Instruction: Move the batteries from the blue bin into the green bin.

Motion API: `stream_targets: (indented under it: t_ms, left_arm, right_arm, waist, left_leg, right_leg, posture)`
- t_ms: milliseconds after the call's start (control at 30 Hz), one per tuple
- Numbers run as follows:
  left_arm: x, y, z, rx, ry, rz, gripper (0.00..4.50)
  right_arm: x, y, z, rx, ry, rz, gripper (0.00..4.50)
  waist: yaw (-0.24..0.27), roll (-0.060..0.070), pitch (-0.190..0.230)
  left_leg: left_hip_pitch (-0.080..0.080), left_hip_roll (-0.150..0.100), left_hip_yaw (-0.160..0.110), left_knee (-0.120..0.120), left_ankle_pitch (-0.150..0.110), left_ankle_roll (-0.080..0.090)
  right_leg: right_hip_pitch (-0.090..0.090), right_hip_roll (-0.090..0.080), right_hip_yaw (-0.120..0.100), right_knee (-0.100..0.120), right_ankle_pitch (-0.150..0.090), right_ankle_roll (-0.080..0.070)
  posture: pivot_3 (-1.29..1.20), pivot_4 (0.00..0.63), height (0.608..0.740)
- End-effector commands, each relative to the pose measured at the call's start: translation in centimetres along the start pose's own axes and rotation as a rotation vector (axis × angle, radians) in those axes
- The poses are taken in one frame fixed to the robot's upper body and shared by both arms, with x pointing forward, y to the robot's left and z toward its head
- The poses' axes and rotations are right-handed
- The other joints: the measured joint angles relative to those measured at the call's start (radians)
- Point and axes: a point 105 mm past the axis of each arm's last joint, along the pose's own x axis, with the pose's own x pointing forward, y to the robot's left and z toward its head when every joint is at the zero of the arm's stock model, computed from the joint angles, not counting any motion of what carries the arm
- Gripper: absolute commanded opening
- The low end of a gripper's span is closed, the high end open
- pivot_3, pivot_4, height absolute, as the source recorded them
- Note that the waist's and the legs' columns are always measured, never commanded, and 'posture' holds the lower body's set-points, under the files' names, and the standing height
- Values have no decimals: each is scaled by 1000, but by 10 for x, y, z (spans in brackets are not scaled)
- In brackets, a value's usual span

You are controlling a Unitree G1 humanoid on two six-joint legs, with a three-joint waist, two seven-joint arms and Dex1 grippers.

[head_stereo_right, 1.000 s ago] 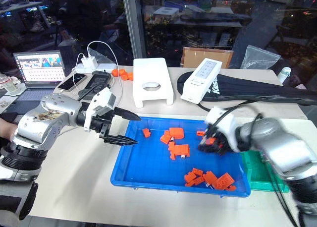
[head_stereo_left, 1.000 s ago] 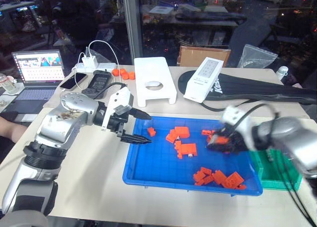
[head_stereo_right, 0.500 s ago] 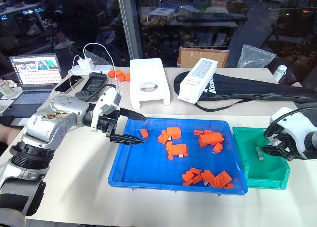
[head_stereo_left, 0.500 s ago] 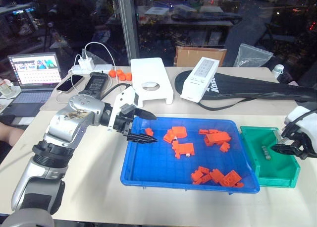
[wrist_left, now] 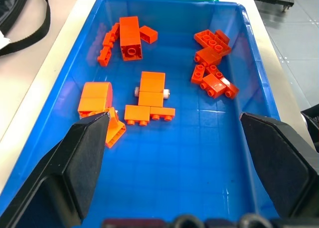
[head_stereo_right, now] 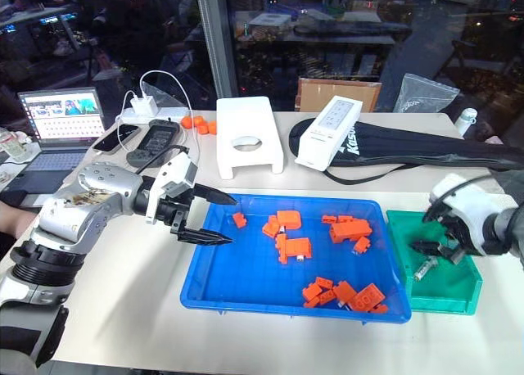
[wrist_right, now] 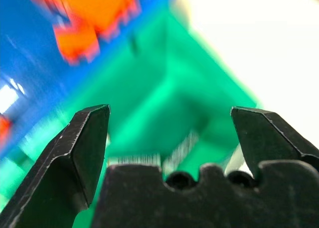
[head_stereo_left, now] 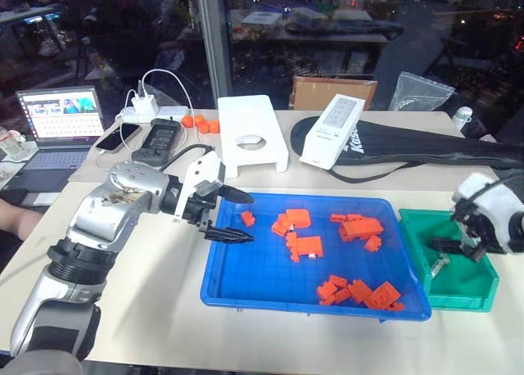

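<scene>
Counter space is taken mostly by the blue bin, in which orange bricks are scattered; the green bin is set just beside its right end. The left claw is held released over the blue bin's left end, grasping nothing. The right claw is spread over the green bin, and a battery is seen lying loose on the floor just below it (ungripped). A short grey cylinder fixed to one of the bricks is revealed in the left wrist view and both head views; blurred silvery shapes lie loose below the right claw's fingers in the right wrist view.
</scene>
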Motion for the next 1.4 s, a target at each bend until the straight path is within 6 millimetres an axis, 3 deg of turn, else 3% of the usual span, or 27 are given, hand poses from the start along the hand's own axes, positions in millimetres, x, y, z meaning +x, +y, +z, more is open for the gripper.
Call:
stream_targets:
  t_ms: [33,133,333,600,700,1067,1333,1400]
  left_arm:
    - [-4,0,10,53,-6,10,4500]
    - [-5,0,10,51,-3,10,4500]
    - [-4,-3,11,48,2,-13,4500]
    - [-8,-3,11,39,13,-5,4500]
    - [-9,-4,10,33,15,-1,4500]
    - [-10,-3,9,35,20,10,4500]
    - [-9,-3,8,39,23,5,4500]
    - [-9,-3,8,39,24,3,4500]
  right_arm:
    - [11,39,43,-94,-138,159,4458]
    - [40,56,69,-121,-224,172,4458]
    - [83,108,62,-297,-186,393,4458]
    - [106,114,55,-334,-164,470,4458]
    - [109,121,54,-305,-170,498,3790]
    - [104,121,60,-287,-195,509,26]
    - [87,102,73,-241,-251,445,26]
    - [79,97,72,-222,-254,443,595]
  waist:
    - [-4,0,0]
    - [-5,-3,1]
    - [19,-3,1]
    - [21,-3,1]
    - [19,-3,1]
    - [21,-3,1]
    - [21,-3,1]
    - [21,-3,1]
  left_leg:
    - [0,0,-1,0,0,0]
    - [0,0,-3,0,0,0]
    - [-3,-1,-3,0,0,0]
    - [-2,0,-3,1,0,0]
    - [-2,0,-3,1,0,0]
    - [-2,0,-3,1,0,0]
    - [-2,0,-3,1,0,0]
    - [-2,0,-3,1,0,0]
  right_leg:
    - [0,0,-1,0,0,0]
    - [1,1,-3,0,0,0]
    - [-1,0,-3,-1,0,-1]
    - [-1,0,-3,1,0,-1]
    - [-1,0,-3,1,0,-2]
    - [0,0,-3,1,0,-2]
    - [0,0,-3,2,0,-2]
    - [0,0,-3,1,0,-2]
  posture:
    - [0,150,706]
    - [0,150,706]
    - [0,150,706]
    - [0,150,706]
    - [0,150,706]
    - [0,150,706]
    - [0,150,706]
    - [0,150,706]
